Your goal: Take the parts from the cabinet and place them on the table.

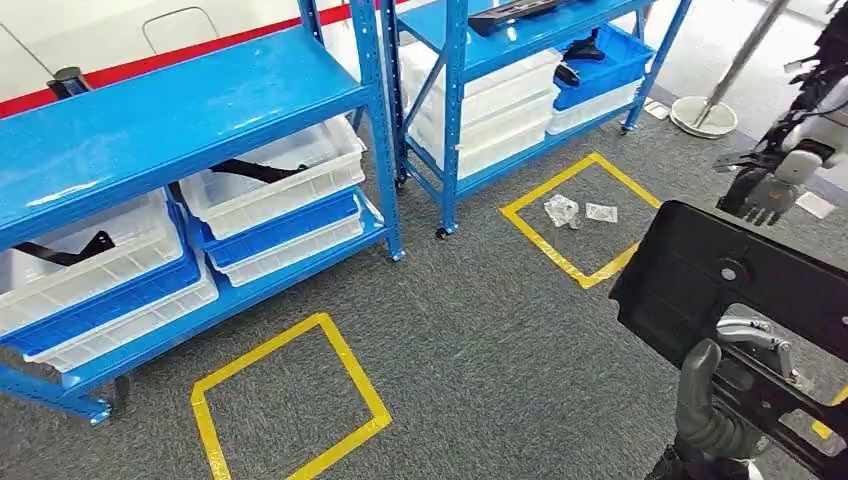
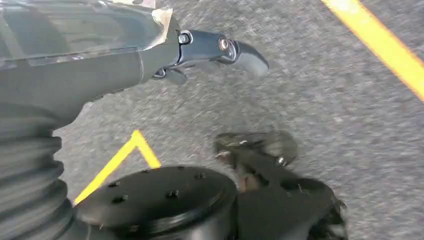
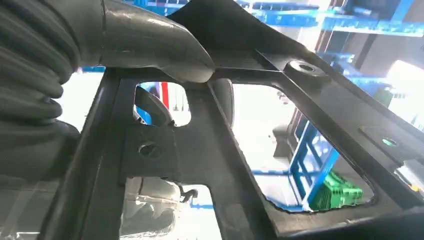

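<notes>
fingers (image 3: 165,60) clamp black frame part (image 1: 700,260), tilted edge-up.

Open grey carpet (image 1: 480,330) lay btwn the robot and the blue racks (image 1: 200,110), w/ only yellow tape squares (image 1: 290,400) flat on it, so nothing blocked passage there. Small clear plastic bags (image 1: 575,211) sat inside the far square. A round-based pole stand (image 1: 704,115) stood far right, near another robot's arm (image 1: 790,150). The right hand (image 1: 715,400) gripped a wide black panel part (image 1: 740,290), which crowded that side. Rack shelves were packed w/ white bins (image 1: 280,180), leaving low gaps above them.
</notes>
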You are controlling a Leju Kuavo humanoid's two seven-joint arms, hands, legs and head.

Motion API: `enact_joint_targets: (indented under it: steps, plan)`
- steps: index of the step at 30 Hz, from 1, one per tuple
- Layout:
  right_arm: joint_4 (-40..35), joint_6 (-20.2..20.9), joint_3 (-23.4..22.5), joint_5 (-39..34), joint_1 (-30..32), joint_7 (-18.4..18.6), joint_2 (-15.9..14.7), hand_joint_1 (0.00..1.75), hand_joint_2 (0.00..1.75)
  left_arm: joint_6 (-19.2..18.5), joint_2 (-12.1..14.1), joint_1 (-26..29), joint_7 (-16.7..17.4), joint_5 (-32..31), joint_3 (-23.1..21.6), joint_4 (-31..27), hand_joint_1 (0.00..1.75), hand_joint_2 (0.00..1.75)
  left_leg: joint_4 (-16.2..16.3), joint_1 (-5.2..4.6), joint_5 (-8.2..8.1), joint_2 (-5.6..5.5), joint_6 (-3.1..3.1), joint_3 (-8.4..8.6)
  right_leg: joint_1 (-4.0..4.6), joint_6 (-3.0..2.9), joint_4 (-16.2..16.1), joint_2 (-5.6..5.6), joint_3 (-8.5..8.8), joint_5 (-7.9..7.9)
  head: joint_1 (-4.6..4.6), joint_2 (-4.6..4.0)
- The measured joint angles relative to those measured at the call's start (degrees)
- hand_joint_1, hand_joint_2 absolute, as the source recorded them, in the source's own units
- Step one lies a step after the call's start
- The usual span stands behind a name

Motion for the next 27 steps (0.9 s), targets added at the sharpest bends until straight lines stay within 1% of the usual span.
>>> enact_joint_targets:
  steps: [4,5,6,7,8,9,10,11,12,13,14,15,16,17,18,19,20,21,22,23,24,25,26,27]
  plan:
    - [0.0,0.0,0.0,0.0,0.0,0.0,0.0,1.75,1.75,0.0,0.0,0.0,0.0,0.0,0.0,0.0,0.0,1.75,0.0,0.0,0.13,0.0,0.02,0.01,0.03,0.0,0.0,0.12,0.0,0.0,0.0,0.0]
    - [0.0,0.0,0.0,0.0,0.0,0.0,0.0,1.75,1.75,-0.1,0.0,-0.1,0.0,-0.1,0.0,0.0,0.0,1.75,-0.5,-0.01,0.89,-0.01,0.14,0.33,0.12,0.02,0.0,0.57,0.0,0.02,0.0,0.0]
    - [0.0,0.0,0.0,0.0,0.0,0.0,0.0,1.75,1.75,-0.1,0.0,-0.1,0.0,-0.1,0.0,0.0,0.0,1.75,-0.7,-0.01,1.1,-0.01,0.17,0.44,0.13,0.02,0.0,0.66,0.0,0.02,0.0,0.0]
    - [0.0,0.0,0.0,-0.1,0.0,0.0,0.0,1.75,1.75,-0.2,0.0,-0.1,0.0,-0.1,0.0,0.0,0.0,1.75,-5.9,-0.01,4.67,-0.23,0.62,3.13,0.2,0.09,0.1,1.83,0.07,0.09,0.0,0.0]
    - [-0.1,0.0,0.0,-0.1,0.1,0.0,0.0,1.75,1.75,-0.3,0.1,0.1,0.0,-0.1,0.0,0.0,0.0,1.75,-14.8,0.03,8.87,-3.22,1.37,7.55,0.22,0.26,0.3,3.16,0.04,0.19,-0.04,0.0]
    - [-0.2,0.0,0.0,-0.1,0.2,0.0,0.0,1.75,1.75,-0.3,0.2,0.2,0.0,-0.1,0.0,0.0,0.0,1.75,-16.4,0.08,8.5,-5.74,1.78,8.28,0.09,0.39,0.4,3.52,-0.11,0.27,-0.02,0.0]
    - [-0.4,-0.1,0.0,-0.1,0.3,0.0,0.0,1.75,1.75,-0.4,0.3,0.3,-0.1,-0.1,0.0,0.0,0.0,1.75,-17.4,-0.32,8.35,-5.17,1.67,8.24,0.27,1.38,0.7,4.9,-1.17,0.83,-0.02,0.0]
    - [-0.7,-0.2,-0.2,-0.1,0.4,0.0,-0.1,1.75,1.75,-0.4,0.3,0.2,-0.1,0.0,0.0,0.0,0.0,1.75,-18.4,0.19,9.45,-2.95,2.69,8.36,0.18,2.18,1.1,5.22,-2.04,1.19,0.0,0.0]
    - [-0.8,-0.2,-0.2,-0.1,0.1,0.0,-0.2,1.75,1.75,-0.7,0.3,0.3,-0.4,0.3,0.2,0.0,0.0,1.75,-18.7,-0.17,9.69,-0.84,3.11,8.2,0.47,1.79,8.3,-0.07,-5.73,-3.06,0.77,0.0]
    - [-0.8,-0.3,-0.1,-0.1,0.3,0.0,-0.2,1.75,1.75,-0.9,0.3,0.5,-0.7,0.3,0.2,0.0,0.0,1.75,-18.6,-0.19,9.69,1.41,3.12,7.95,0.2,2.1,17.5,-0.79,-9.63,-6.29,0.77,0.0]
    - [-0.8,-0.3,-0.2,-0.3,0.3,0.0,-0.3,1.75,1.75,-0.7,0.2,0.6,-0.9,0.4,0.2,0.0,0.0,1.75,-18.6,0.13,9.58,3.95,2.7,8.07,-0.73,4.2,10.1,-1.87,-4.76,-3.16,0.74,0.0]
    - [-0.8,-0.3,-0.2,-0.3,0.5,0.0,-0.4,1.75,1.75,-0.3,0.2,0.2,-0.9,0.7,0.4,0.0,0.0,1.75,-18.5,-0.37,9.05,6.56,0.74,8.89,-0.4,2.77,0.7,-3.99,0.48,-1.08,0.72,0.0]
    - [-1.0,-0.4,-0.2,-0.3,0.6,0.0,-0.3,1.75,1.75,0.2,0.2,-0.1,-1.0,1.0,1.0,0.0,0.0,1.75,-17.3,0.35,7.5,3.8,-0.22,8.64,-1.02,1.64,0.4,-2.61,0.45,-0.69,0.55,0.0]
    - [-1.0,-0.4,-0.1,-0.3,0.5,0.0,-0.3,1.75,1.75,0.2,0.2,0.0,-1.0,1.1,1.2,0.0,0.0,1.75,-14.0,0.34,5.13,1.52,-0.22,7.19,-0.94,1.03,0.4,-2.26,0.32,-0.57,0.55,0.0]
    - [-1.0,-0.4,0.0,-0.3,0.6,0.0,-0.3,1.75,1.75,0.2,0.2,0.0,-1.0,1.1,1.2,0.0,0.0,1.75,-9.4,0.3,2.66,0.5,-0.17,5.06,-0.72,0.71,0.4,-1.73,0.17,-0.51,0.42,0.0]
    - [-1.0,-0.4,0.1,-0.3,0.6,0.0,-0.3,1.75,1.75,0.2,0.2,0.1,-1.0,1.1,1.4,0.0,0.0,1.75,-4.6,0.31,0.58,0.15,-0.11,2.73,-0.52,0.36,0.4,-1.28,-0.04,-0.34,0.37,0.0]
    - [-1.0,-0.4,0.1,-0.3,0.6,0.0,-0.2,1.75,1.75,0.2,0.2,0.2,-1.1,1.2,1.5,0.0,0.0,1.75,-1.1,0.3,-0.51,0.04,0.01,0.87,-0.3,0.24,0.5,-0.62,-0.25,-0.26,0.37,0.0]
    - [-1.0,-0.4,0.1,-0.3,0.7,0.0,-0.2,1.75,1.75,0.2,0.2,0.2,-1.2,1.2,1.6,0.0,0.0,1.75,0.0,0.23,-0.11,0.01,0.22,0.22,-0.08,0.06,0.5,0.16,-0.37,-0.1,0.38,0.0]
    - [-1.0,-0.4,0.1,-0.3,0.7,0.0,-0.2,1.75,1.75,0.2,0.2,0.1,-1.2,1.2,1.6,0.0,0.0,1.75,-1.8,0.21,1.65,-0.05,0.54,1.1,0.06,0.0,0.5,0.89,-0.38,0.0,0.39,0.0]
    - [-1.0,-0.4,0.1,-0.3,0.7,0.0,-0.2,1.75,1.75,0.2,0.2,0.0,-1.2,1.1,1.6,0.0,0.0,1.75,-5.5,0.17,4.03,-0.3,0.99,3.0,0.18,0.08,0.5,1.6,-0.31,0.11,0.37,0.0]
    - [-1.0,-0.5,0.1,-0.2,0.7,0.0,-0.2,1.75,1.75,0.2,0.2,0.1,-1.2,1.0,1.6,0.0,0.0,1.75,-10.6,0.02,6.6,-1.3,1.63,5.64,0.31,0.06,0.5,2.38,-0.26,0.26,0.37,0.0]
    - [-1.2,-0.6,0.1,-0.2,0.8,0.0,-0.1,1.75,1.75,0.2,0.2,0.2,-1.0,0.9,1.6,0.0,0.0,1.75,-14.9,-0.19,8.26,-3.32,2.51,7.9,0.26,0.25,0.4,2.98,-0.26,0.42,0.4,0.0]
    - [-1.4,-0.8,0.2,-0.1,0.9,0.0,-0.1,1.75,1.75,0.3,0.6,0.2,-0.9,0.9,1.6,0.0,0.0,1.75,-17.5,-0.58,8.0,-5.63,3.33,8.53,0.57,0.53,0.6,3.46,-0.47,0.52,0.48,0.0]
    - [-1.6,-0.9,0.3,0.3,1.1,0.1,-0.1,1.75,1.75,0.2,0.3,0.2,-0.5,0.6,1.6,0.0,0.0,1.75,-17.7,-0.56,7.87,-4.39,2.93,8.52,0.45,0.67,0.5,3.99,-0.61,0.58,0.4,0.0]
